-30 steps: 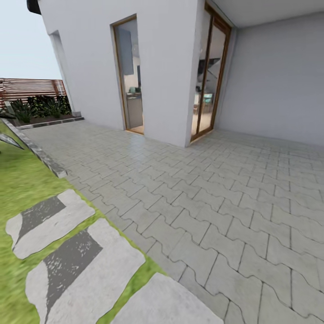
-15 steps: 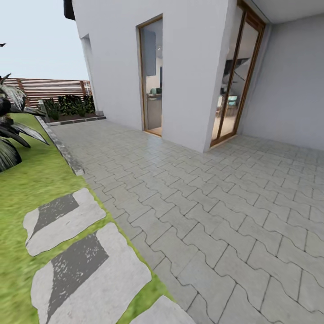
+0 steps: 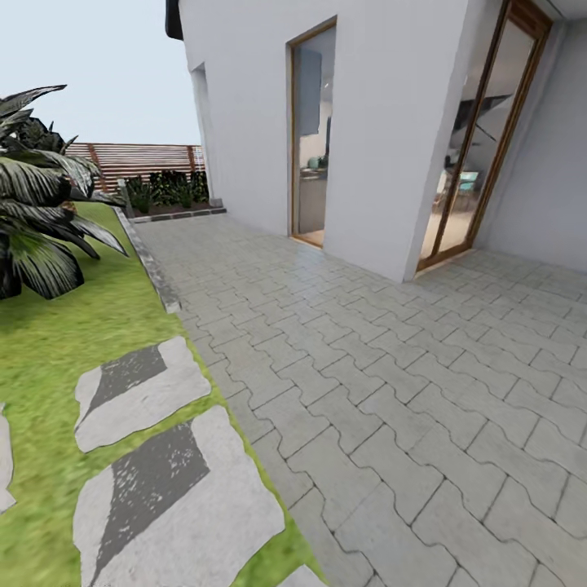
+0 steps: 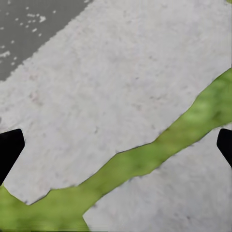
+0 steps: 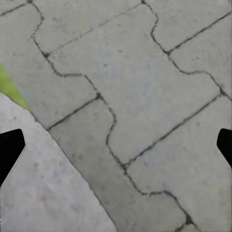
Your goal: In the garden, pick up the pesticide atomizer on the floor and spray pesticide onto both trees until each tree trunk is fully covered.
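Head cam: I'm on interlocking grey pavers [image 3: 391, 391] by the white house [image 3: 375, 122], stone slabs [image 3: 139, 391] in the lawn [image 3: 49, 342] on my left, slat fence [image 3: 139, 155] behind a dark palm [image 3: 41, 220]. Left fingers [image 4: 9, 150] spread wide and empty over slab and grass; right fingers [image 5: 9, 152] likewise over pavers. No atomizer in sight from here.

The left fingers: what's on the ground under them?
Under the left fingers lie pale stone slabs, one with a dark grey patch, split by a grass strip. Nothing lies on them.
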Motion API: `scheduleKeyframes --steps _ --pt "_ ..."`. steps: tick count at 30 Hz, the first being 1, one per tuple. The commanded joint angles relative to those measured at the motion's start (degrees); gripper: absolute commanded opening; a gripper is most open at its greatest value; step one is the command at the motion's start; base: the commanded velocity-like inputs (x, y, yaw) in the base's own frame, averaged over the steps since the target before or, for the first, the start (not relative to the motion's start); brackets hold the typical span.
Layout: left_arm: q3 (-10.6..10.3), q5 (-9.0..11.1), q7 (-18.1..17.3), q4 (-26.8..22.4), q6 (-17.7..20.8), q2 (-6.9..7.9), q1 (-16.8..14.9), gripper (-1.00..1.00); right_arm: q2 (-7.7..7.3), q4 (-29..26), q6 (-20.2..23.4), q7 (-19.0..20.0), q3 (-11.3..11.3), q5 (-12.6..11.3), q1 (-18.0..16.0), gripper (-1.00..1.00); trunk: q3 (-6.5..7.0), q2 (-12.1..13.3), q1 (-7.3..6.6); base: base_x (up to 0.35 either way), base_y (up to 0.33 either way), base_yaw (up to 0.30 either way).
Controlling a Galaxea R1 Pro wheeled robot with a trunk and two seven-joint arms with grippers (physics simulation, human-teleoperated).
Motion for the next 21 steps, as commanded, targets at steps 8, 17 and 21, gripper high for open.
scheduleKeyframes --steps 8,17,21 --pt "-0.1 0.1 0.1 0.1 -0.2 0.0 0.0 1.0 -0.01 0.0 -0.2 0.0 0.0 0.0 0.0 1.0 -0.51 0.0 0.0 0.021 -0.007 0.231" --pt "-0.1 0.1 0.2 0.1 -0.2 0.0 0.0 1.0 -0.02 0.0 -0.2 0.0 0.0 0.0 0.0 1.0 -1.03 0.0 0.0 0.001 0.0 0.23" --pt "-0.1 0.1 0.2 0.1 -0.2 0.0 0.0 1.0 -0.02 0.0 -0.2 0.0 0.0 0.0 0.0 1.0 -1.27 0.0 0.0 0.12 -0.106 0.229"
